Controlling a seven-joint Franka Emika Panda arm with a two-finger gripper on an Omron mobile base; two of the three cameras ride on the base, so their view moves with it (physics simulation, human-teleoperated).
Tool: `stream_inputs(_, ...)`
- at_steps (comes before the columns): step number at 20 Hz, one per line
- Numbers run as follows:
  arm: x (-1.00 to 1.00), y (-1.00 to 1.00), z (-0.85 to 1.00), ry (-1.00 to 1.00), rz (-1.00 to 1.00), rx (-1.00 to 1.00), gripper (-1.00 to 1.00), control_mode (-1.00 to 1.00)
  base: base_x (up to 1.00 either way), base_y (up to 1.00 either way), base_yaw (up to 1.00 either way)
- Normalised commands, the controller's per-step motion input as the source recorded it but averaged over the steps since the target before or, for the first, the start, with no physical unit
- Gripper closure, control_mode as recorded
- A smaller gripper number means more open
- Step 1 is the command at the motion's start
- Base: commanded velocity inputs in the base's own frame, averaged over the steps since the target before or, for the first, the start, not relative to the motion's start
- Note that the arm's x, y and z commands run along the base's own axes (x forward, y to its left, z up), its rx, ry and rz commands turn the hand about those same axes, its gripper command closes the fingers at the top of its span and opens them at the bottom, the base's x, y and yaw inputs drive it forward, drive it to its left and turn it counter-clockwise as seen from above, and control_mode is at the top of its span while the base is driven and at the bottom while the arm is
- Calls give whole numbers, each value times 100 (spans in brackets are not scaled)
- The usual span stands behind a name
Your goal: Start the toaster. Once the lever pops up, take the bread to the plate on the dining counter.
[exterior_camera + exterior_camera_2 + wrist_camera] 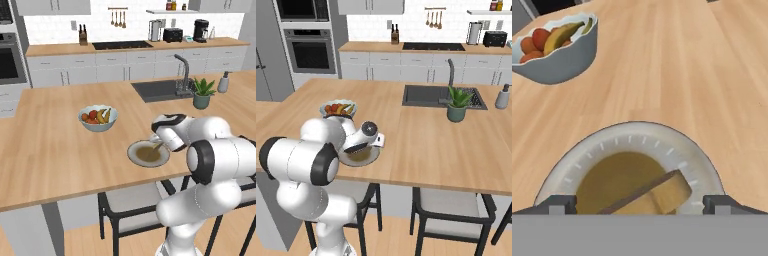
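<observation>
Gripper (640, 202) sits low over the plate (682, 150), near the front edge of the dining desk (60, 135). In the hand view the bread (659, 195) is between the two fingertips (559, 204), tilted, one edge down toward the plate's brown centre. The tips are spread wide, but I can't tell if the jaws are pinching the slice or have let go; contact is hidden at the bottom of the hand view.

Fruit bowl (98, 118) is near, up-left of the plate, not touching. Toaster (173, 34) is on the back worktop, well apart.

Risks, my read:
- the slice is on edge, so on release it may lean or flop onto the rim
- the plate is close to the desk edge, and a nudge while retracting could shift it
- a sideways lift-out could drag the slice along
</observation>
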Motion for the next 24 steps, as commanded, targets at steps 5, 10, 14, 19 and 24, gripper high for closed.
stream_inputs(5, -6, -42, -8, 1, -5, 0, -100, -100, 0, 0, 0)
stream_inputs(10, -3, -31, -23, 8, -3, 0, -100, -100, 0, 0, 0)
stream_inputs(14, -1, -20, 1, 5, -5, 0, -100, -100, 0, 0, 0)
stream_inputs(19, -6, 0, 89, 1, -10, 0, -100, -100, 0, 0, 0)
stream_inputs(24, -26, 9, 100, 18, -18, 0, -100, -100, 0, 0, 0)
